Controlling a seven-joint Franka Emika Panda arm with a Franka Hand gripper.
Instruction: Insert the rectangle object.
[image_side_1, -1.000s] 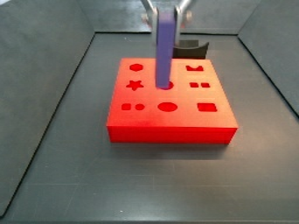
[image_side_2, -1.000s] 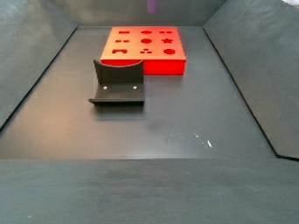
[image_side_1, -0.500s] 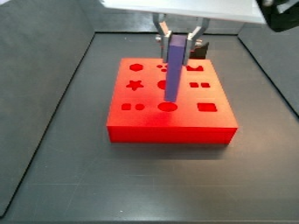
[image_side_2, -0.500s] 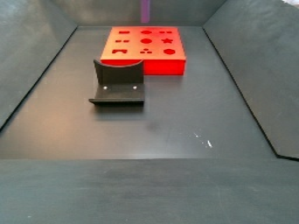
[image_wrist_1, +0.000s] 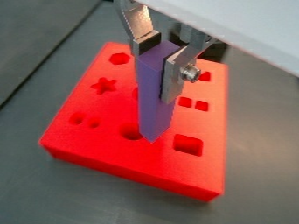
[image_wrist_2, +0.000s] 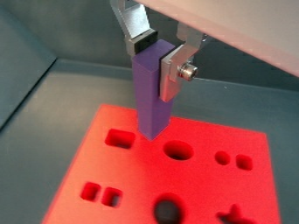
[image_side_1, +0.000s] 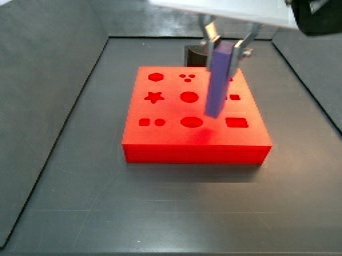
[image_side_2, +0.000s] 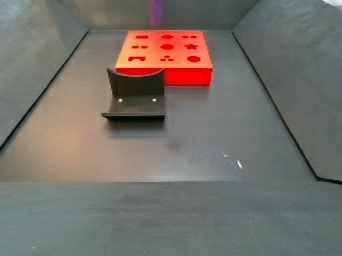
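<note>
Since half a second ago the bar (image_side_1: 221, 78) has swung from frame centre to right of centre over the block (image_side_1: 160, 125), gripper (image_side_1: 226, 45) clamped on its top (tilted, unseated); probably heading for the rectangular hole (image_side_1: 238, 123).

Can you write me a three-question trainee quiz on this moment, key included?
1. True or false: the gripper holds the purple-blue bar upright above the red block.
2. Where does the dark fixture stand in a side view? A) on the block B) on the floor, apart from the block C) between the fingers
3. Fill in: the bar's lower end is ___ any hole.

Key: 1 true. 2 B. 3 not yet inside; in both wrist views it hangs above the block's top.
</note>
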